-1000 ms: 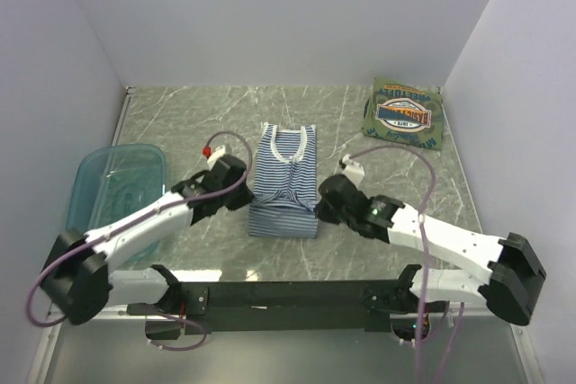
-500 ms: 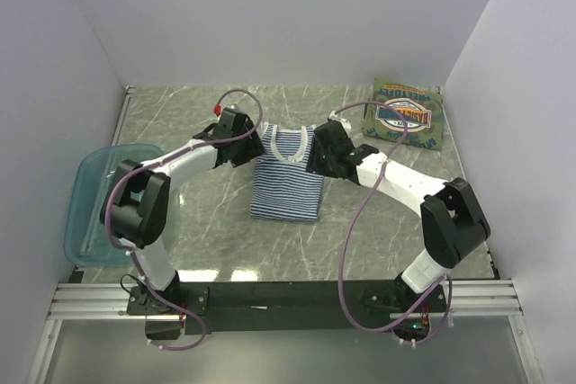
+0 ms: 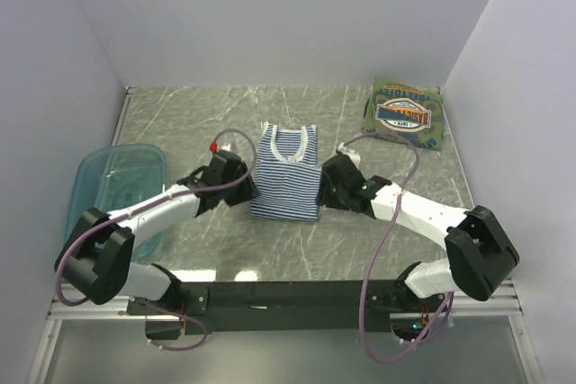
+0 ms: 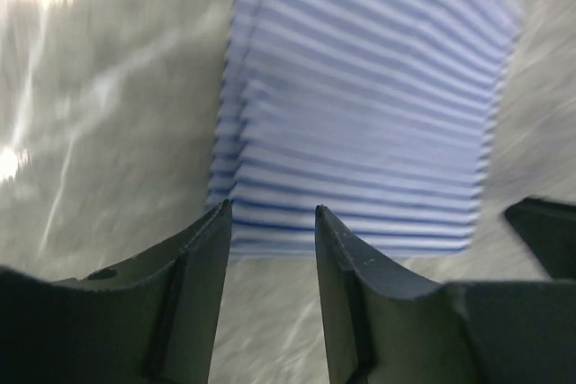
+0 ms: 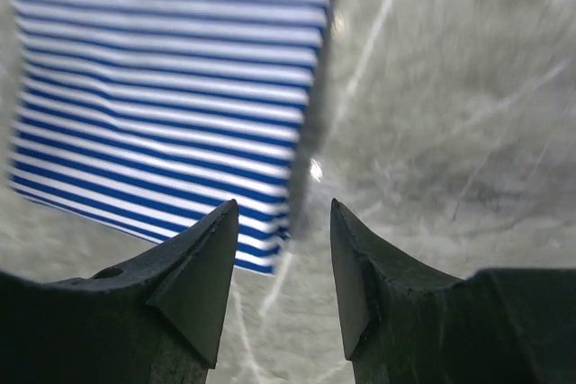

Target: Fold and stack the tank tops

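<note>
The navy-and-white striped tank top [image 3: 286, 174] lies folded flat in the middle of the table, neckline toward the back. My left gripper [image 3: 249, 190] sits by its near left edge and my right gripper [image 3: 322, 192] by its near right edge. In the left wrist view the left gripper [image 4: 272, 210] is open and empty, with the striped top [image 4: 360, 105] just beyond the tips. The right gripper [image 5: 283, 206] is also open and empty, with the striped top [image 5: 162, 78] ahead to its left. The olive-green tank top [image 3: 405, 115] lies folded at the back right.
A translucent teal tub [image 3: 112, 197] stands at the left edge, beside the left arm. White walls close in the table on the left, back and right. The black rail holding the arm bases [image 3: 288, 296] runs along the near edge.
Both grippers went from shut to open. They were near the neckline of the striped top half a second ago and have drawn back to its near corners. The top now lies shorter.
</note>
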Motion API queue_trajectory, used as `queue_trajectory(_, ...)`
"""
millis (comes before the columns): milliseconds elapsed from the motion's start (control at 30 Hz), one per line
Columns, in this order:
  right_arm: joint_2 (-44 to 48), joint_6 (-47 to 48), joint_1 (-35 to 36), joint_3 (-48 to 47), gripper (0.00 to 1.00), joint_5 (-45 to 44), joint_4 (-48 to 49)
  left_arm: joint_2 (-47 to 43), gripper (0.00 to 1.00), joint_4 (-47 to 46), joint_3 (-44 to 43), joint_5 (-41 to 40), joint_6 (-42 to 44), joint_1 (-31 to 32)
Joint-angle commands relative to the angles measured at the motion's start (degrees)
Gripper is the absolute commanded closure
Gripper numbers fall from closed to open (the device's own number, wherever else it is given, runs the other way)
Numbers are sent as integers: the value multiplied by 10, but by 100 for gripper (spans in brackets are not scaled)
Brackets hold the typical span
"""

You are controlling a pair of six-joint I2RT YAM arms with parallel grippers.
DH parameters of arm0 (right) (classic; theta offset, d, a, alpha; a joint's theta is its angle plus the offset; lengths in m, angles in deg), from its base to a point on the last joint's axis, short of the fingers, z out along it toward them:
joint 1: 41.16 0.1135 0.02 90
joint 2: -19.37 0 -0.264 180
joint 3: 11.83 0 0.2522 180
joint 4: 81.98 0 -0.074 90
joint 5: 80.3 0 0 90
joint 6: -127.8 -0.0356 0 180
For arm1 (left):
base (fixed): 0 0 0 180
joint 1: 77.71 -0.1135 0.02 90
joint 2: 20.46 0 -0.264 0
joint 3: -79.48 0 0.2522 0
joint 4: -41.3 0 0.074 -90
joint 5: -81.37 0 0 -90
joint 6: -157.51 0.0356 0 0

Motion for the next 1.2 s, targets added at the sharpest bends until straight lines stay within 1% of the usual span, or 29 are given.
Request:
queue_trajectory(0, 8, -19, 27, 25, 47, 10, 47, -19, 52, -26, 50, 8, -18, 25)
queue_trajectory(167, -28, -46, 74, 22, 47, -14, 50, -25, 48, -32, 67, -14, -26, 43)
queue_trajectory(233, -36, -58, 84, 24, 47, -23, 50, -25, 48, -32, 70, -14, -26, 43)
queue_trajectory(400, -49, -76, 90, 37, 47, -33, 50, -33, 52, -25, 84, -39, -37, 44)
queue_trajectory(467, -46, -78, 91, 44, 48, -35, 56, -51, 53, -34, 92, -39, -41, 44)
queue_trajectory(567, -34, -79, 92, 60, 48, -27, 76, -80, 51, -56, 103, -41, -36, 44)
queue_trajectory(633, -30, -78, 92, 64, 48, -26, 82, -88, 48, -75, 103, -37, -29, 44)
queue_trajectory(767, -29, -80, 92, 69, 48, -23, 94, -66, 47, -92, 90, -30, -13, 44)
queue_trajectory(967, -24, -86, 94, 76, 48, -25, 102, -15, 49, -99, 78, -23, -14, 44)
queue_trajectory(1167, -25, -88, 93, 76, 51, -25, 107, -17, 53, -139, 97, -2, -19, 44)
